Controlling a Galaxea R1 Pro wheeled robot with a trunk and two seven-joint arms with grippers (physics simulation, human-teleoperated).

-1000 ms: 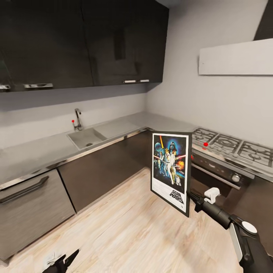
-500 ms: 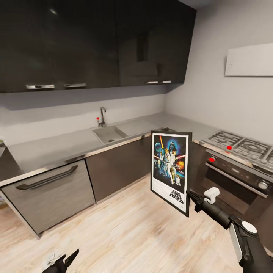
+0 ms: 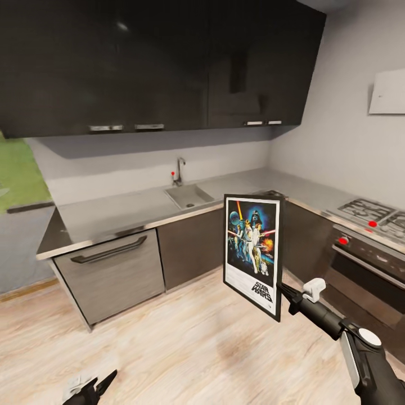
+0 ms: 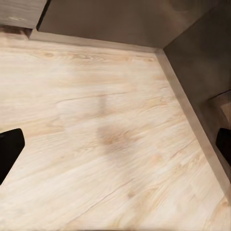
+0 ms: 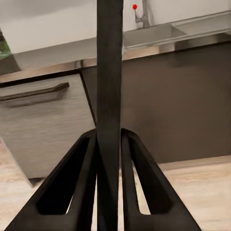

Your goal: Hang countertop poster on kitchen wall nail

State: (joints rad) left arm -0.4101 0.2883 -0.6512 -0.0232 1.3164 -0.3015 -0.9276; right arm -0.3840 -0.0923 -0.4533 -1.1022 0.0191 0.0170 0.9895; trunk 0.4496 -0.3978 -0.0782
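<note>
The Star Wars poster (image 3: 252, 247) hangs upright in the air in front of the cabinets, black-framed, its picture side facing me. My right gripper (image 3: 282, 290) is shut on its lower right edge. In the right wrist view the poster (image 5: 109, 72) shows edge-on as a dark strip, clamped between the two fingers (image 5: 87, 185). The pale grey kitchen countertop (image 3: 112, 209) runs behind it in an L. My left gripper (image 3: 94, 388) hangs low over the wood floor, open, with nothing between its fingertips (image 4: 10, 150). No wall nail can be made out.
A sink (image 3: 189, 196) with a faucet (image 3: 179, 171) is set in the worktop, with a dishwasher front (image 3: 112, 271) below. A hob (image 3: 374, 212) and oven (image 3: 365, 273) stand at the right. Dark upper cabinets (image 3: 157, 62) hang above. Light wood floor (image 3: 185, 349) spreads ahead.
The whole view has swung left, so the kitchen has slid right in the picture and the countertop's left end has come into sight. Poster and right gripper keep their place in view.
</note>
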